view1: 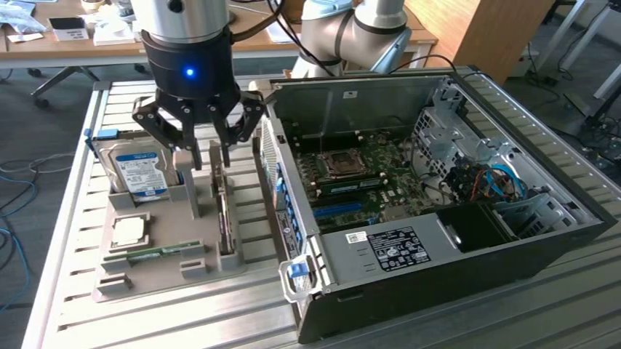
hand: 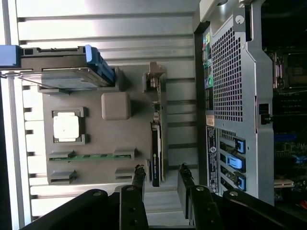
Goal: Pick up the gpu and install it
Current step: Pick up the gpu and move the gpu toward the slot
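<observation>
Grey plastic tray (view1: 160, 275) on the worktop (view1: 543, 309) carries one gpu (view1: 225, 211) standing on edge along the tray's side at the exterior view's right, just beside the one open PC case (view1: 417, 291). It also holds one hard drive (view1: 139, 173), one CPU (view1: 129, 231) and one memory stick (view1: 155, 252). Looks like the pick-up step to me: the hand (view1: 209, 161) hovers right above the card, fingers apart and gripping nothing, so I reckon the grab calls for a straight drop that puts that thin edge squarely between them.

Matt plastic tray (view1: 185, 218) lies on a ribbed metal table (view1: 145, 320).
</observation>
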You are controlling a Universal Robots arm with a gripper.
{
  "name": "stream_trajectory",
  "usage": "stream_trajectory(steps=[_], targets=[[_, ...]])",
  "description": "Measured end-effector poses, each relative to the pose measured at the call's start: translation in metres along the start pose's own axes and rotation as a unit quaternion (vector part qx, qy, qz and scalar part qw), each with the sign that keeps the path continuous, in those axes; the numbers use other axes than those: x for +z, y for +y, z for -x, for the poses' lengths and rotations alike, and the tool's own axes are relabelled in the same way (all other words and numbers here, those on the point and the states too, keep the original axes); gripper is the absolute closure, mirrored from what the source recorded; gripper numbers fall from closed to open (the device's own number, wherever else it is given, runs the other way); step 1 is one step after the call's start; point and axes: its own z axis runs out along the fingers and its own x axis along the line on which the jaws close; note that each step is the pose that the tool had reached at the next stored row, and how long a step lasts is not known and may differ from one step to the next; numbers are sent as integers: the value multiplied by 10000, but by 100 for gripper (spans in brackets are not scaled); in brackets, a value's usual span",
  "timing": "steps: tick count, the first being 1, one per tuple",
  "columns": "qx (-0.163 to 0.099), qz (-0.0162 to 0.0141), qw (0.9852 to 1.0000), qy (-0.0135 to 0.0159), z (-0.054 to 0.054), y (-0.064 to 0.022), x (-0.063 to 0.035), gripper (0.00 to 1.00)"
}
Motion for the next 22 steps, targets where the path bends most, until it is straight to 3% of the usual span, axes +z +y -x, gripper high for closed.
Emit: stream_trajectory(steps=[22], targets=[[0, 0, 10000, 0, -1, -3, 58, 58]])
